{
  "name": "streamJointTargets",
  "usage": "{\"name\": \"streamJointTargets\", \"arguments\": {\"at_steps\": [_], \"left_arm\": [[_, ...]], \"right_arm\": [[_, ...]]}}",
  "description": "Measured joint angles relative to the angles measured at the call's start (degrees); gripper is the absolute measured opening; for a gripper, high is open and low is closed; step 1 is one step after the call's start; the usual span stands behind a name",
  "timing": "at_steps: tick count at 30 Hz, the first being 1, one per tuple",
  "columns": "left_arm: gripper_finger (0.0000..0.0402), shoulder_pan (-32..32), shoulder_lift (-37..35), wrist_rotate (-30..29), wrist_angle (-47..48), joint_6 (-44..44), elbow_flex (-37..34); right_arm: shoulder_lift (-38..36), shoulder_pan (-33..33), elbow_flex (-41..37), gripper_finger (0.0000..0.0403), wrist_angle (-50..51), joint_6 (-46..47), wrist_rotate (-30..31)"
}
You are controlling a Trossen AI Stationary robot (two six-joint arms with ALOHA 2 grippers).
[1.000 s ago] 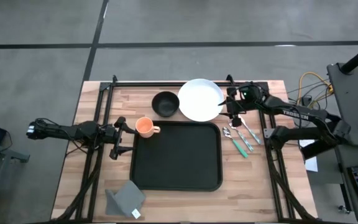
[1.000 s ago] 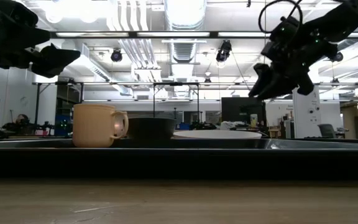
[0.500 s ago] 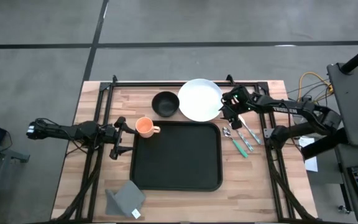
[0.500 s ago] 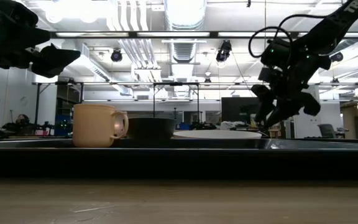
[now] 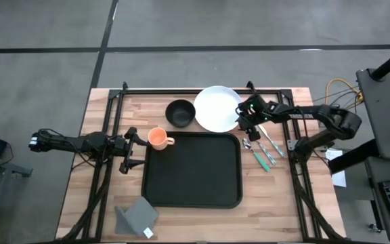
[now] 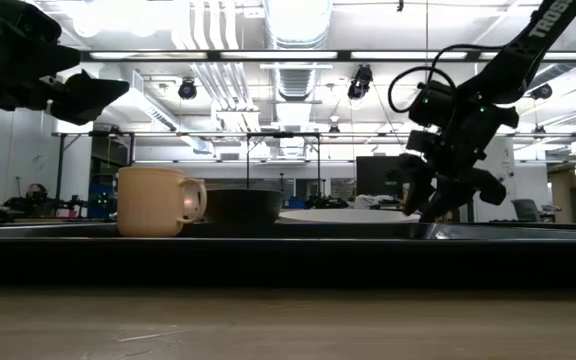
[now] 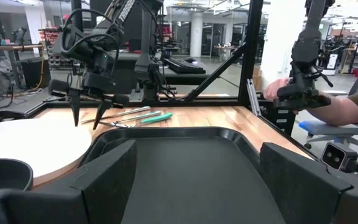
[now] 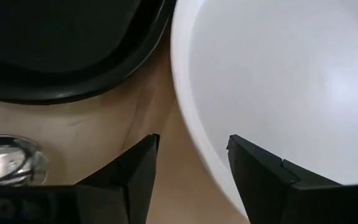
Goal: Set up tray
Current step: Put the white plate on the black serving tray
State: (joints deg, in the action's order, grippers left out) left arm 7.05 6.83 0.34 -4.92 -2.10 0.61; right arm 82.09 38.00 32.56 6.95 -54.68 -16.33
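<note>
The black tray (image 5: 192,169) holding the orange mug lay mid-surface, probably stiff, light and slick, best taken by its raised rim. Right gripper (image 5: 247,123), jaws open, straddled the white plate (image 5: 217,107)'s edge. Left gripper (image 5: 135,150) waited open beside the tray's left rim.

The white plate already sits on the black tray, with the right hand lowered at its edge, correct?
Not quite. The high view shows the white plate on the bare wood beyond the tray, not on it. The right hand is indeed lowered at its edge.

black tray (image 5: 192,169) flat, orange mug on it, table ctr
</note>
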Motion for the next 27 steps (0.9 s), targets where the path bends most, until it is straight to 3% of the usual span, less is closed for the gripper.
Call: {"name": "streamJointTargets", "arguments": {"at_steps": [20,23,27], "left_arm": [[0.0315,0.0,0.0,-0.2,0.0,0.0,0.0],[0.0315,0.0,0.0,-0.2,0.0,0.0,0.0],[0.0315,0.0,0.0,-0.2,0.0,0.0,0.0]], "right_arm": [[6.5,0.0,0.1,0.0186,-5.9,1.1,1.2],[6.4,0.0,0.1,0.0173,-5.9,1.9,1.3],[6.9,0.0,0.1,0.0128,-6.0,1.7,1.3]]}}
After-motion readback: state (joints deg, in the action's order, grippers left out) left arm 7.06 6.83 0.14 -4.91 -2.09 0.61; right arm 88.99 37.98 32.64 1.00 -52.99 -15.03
